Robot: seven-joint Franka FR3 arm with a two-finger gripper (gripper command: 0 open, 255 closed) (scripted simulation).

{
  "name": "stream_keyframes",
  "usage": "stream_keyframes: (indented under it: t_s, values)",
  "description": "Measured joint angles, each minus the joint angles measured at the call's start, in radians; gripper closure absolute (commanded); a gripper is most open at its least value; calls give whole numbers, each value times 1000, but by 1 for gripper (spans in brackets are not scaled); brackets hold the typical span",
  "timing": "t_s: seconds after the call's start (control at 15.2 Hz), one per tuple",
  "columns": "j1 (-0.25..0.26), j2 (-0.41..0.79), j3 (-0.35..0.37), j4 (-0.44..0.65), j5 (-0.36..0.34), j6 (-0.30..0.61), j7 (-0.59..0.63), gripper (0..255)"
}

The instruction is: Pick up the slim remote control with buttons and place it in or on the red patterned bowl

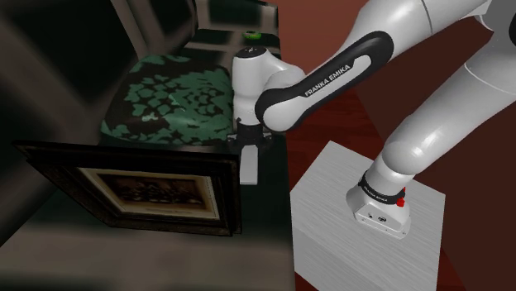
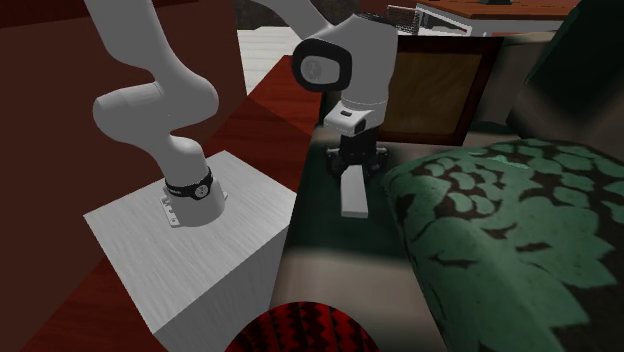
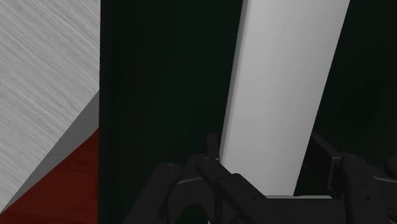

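A long remote control [image 3: 286, 76], drawn plain white with no buttons visible, lies slanted on a very dark part of a plaid sofa seat. The black pincer [image 3: 267, 151] sits over its near end. Beyond the seat's straight edge are the pale, brushed top of the stand [image 3: 38, 76], its grey side in shade, and a dark red floor [image 3: 70, 181].

Dark red floor [image 1: 364, 116], green-patterned cushion [image 1: 165, 95] beside framed picture [image 1: 140, 188].
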Motion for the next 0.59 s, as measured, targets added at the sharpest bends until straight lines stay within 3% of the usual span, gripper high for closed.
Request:
stream_keyframes:
  t_s: [0.59]
  values:
    - [16, -90, -33, 54, 45, -134, -41, 255]
